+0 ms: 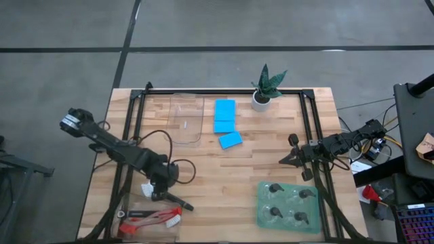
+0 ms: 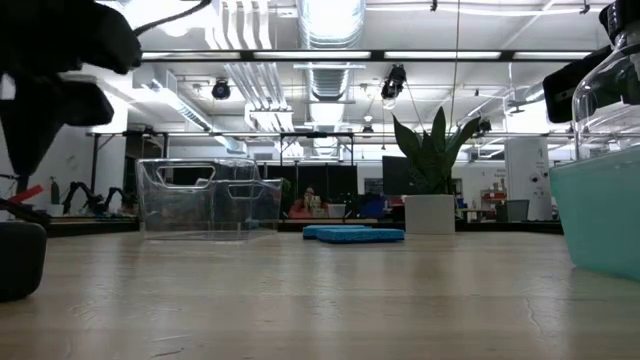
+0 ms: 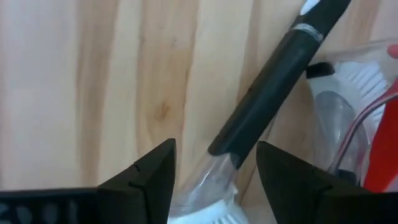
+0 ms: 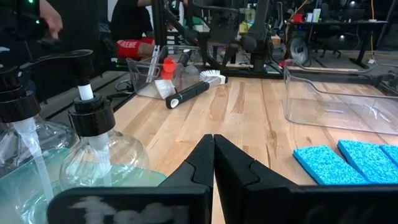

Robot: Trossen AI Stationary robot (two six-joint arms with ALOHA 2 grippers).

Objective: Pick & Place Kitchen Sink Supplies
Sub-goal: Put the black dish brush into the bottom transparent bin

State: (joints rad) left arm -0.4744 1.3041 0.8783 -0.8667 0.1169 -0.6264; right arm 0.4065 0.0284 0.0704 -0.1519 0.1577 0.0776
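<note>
Now my left pincer [image 3: 214, 171] stands open above the black-handled brush [image 3: 273, 93].
Brush lies at the table's seven o'clock, beside its clear tray [image 1: 146, 227]; withdrawing carelessly, a finger could snag it and drag it off.

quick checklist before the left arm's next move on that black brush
1. Left gripper open: ok, fingers spread above the black-handled brush.
2. Brush free of the grip: ok, it lies on the table below the fingers.
3. Brush in the clear tray: not ok, its handle lies on the table beside the tray.
4. Red brushes in that tray: ok.
5. Right gripper out of the way: ok, shut, by the soap dispensers.
6. Blue sponges placed: not ok, loose beside the other tray.
</note>
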